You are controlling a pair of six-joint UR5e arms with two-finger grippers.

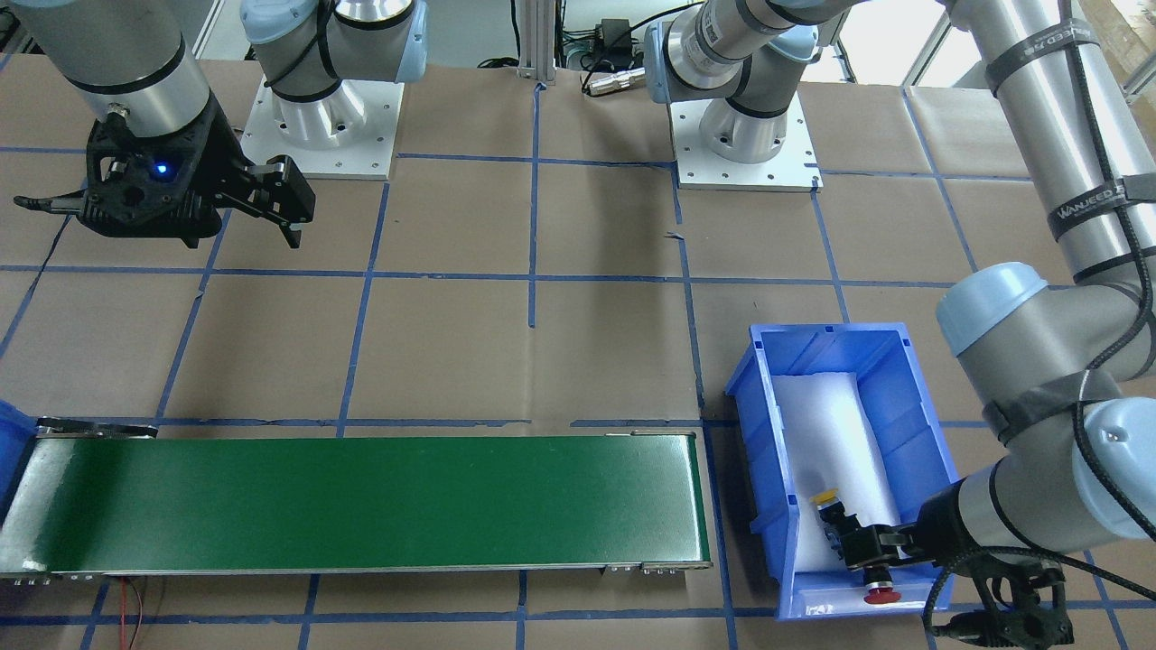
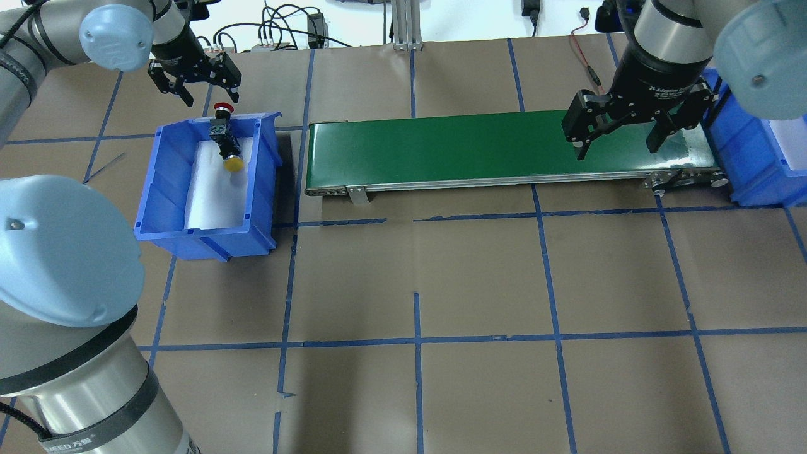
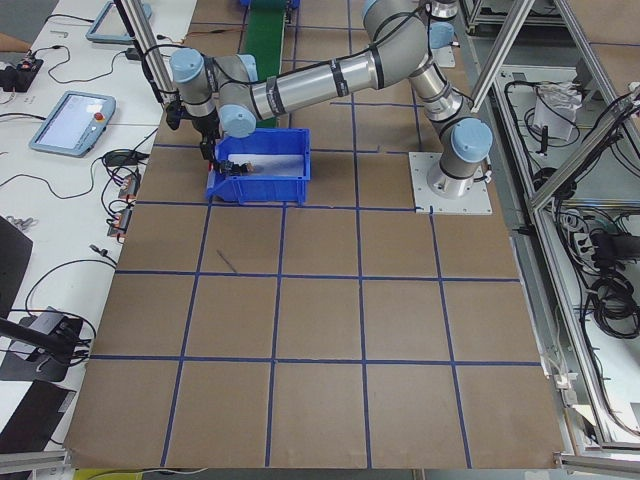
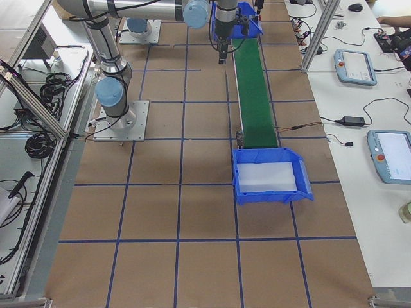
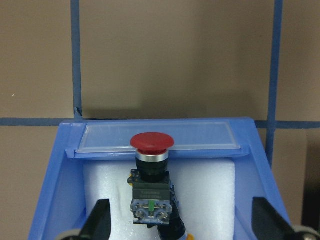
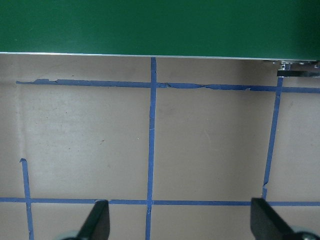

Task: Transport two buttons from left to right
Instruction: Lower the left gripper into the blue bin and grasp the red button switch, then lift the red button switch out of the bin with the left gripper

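The red mushroom-capped button (image 2: 222, 108) lies at the far end of the left blue bin (image 2: 165, 183), with its cap against the rim. The yellow-capped button (image 2: 234, 164) lies just in front of it on the white foam. Both also show in the front view, the red one (image 1: 879, 594) and the yellow one (image 1: 824, 497). My left gripper (image 2: 211, 94) is open and empty, and it hovers over the red button (image 5: 151, 141). My right gripper (image 2: 618, 148) is open and empty above the bare table in front of the green conveyor belt (image 2: 479, 145).
A second blue bin (image 2: 753, 167) with white foam stands at the belt's right end. The belt runs between the two bins along the table's far side. The brown table is marked with a grid of blue tape.
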